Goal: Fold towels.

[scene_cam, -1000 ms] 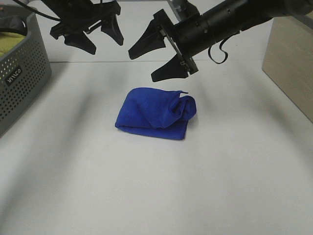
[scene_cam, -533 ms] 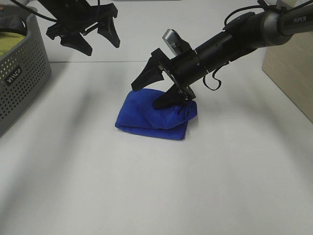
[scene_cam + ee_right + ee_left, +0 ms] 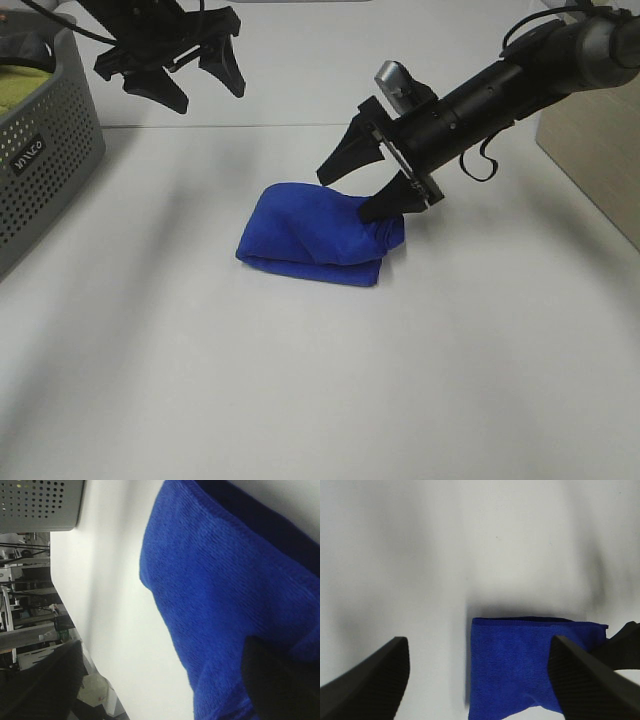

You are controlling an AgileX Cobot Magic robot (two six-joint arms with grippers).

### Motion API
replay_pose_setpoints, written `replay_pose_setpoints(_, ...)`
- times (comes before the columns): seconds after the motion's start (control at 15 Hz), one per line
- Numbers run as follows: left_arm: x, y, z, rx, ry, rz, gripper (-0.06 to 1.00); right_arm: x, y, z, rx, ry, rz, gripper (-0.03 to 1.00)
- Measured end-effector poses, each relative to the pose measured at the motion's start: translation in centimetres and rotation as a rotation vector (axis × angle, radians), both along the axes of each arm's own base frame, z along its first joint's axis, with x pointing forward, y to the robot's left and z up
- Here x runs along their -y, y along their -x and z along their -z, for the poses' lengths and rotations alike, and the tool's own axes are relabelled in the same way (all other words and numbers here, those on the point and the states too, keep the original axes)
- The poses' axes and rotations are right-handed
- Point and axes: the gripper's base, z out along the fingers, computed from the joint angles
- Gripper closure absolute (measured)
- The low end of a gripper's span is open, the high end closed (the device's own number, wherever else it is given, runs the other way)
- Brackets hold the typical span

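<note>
The royal-blue towel (image 3: pixel 318 233) lies folded and bunched in the middle of the white table (image 3: pixel 300 380). My right gripper (image 3: pixel 357 190) is open and low over the towel's far right part. Its near finger (image 3: pixel 385 207) touches the bunched right end, and the other finger hangs over the far edge. In the right wrist view the towel (image 3: pixel 225 580) fills the right part of the frame, with one dark finger (image 3: pixel 280 680) against it. My left gripper (image 3: pixel 200 85) is open and empty, high above the far left. The left wrist view shows the towel (image 3: pixel 530 665) below, between its fingers (image 3: pixel 370 680).
A grey perforated basket (image 3: pixel 50 140) holding a yellow-green cloth (image 3: pixel 22 90) stands at the far left. A wooden box (image 3: pixel 595 110) stands at the right edge. The table's back edge runs behind the towel.
My right gripper came down from above onto the towel, then shifted right to its bunched end. It stayed open. The left gripper hardly moved.
</note>
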Motion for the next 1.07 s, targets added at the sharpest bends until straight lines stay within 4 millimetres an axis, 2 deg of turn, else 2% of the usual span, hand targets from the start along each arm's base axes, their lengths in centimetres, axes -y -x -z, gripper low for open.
replay_pose_setpoints(0.27, 0.0, 0.0, 0.0, 0.0, -0.001, 0.0, 0.22, 1.6, 0.4, 1.0, -0.025, 0.153, -0.047, 0.14)
replay_pose_setpoints(0.4, 0.0, 0.0, 0.0, 0.001, -0.003, 0.0, 0.22, 1.6, 0.4, 1.0, -0.024, 0.165, -0.051, 0.14)
replay_pose_setpoints(0.47, 0.0, 0.0, 0.0, -0.004, -0.007, 0.003, 0.22, 1.7, 0.4, 0.4, -0.008, 0.177, -0.058, 0.14)
replay_pose_setpoints(0.53, -0.2, 0.2, 0.0, -0.009, -0.024, 0.009, 0.22, 1.9, 0.5, -0.7, 0.02, 0.191, -0.062, 0.14)
replay_pose_setpoints(0.67, -0.8, 0.8, -1.3, -0.002, -0.093, 0.029, 0.22, 2.4, 0.9, -4.6, 0.096, 0.245, -0.057, 0.14)
replay_pose_setpoints(0.87, -2.1, 2.9, -5.2, 0.012, -0.205, 0.043, 0.22, 3.6, 2.2, -10.5, 0.204, 0.362, -0.014, 0.14)
replay_pose_setpoints(1.07, -2.9, 4.9, -9.8, 0.099, -0.211, 0.019, 0.22, 5.0, 4.4, -16.6, 0.315, 0.466, 0.07, 0.14)
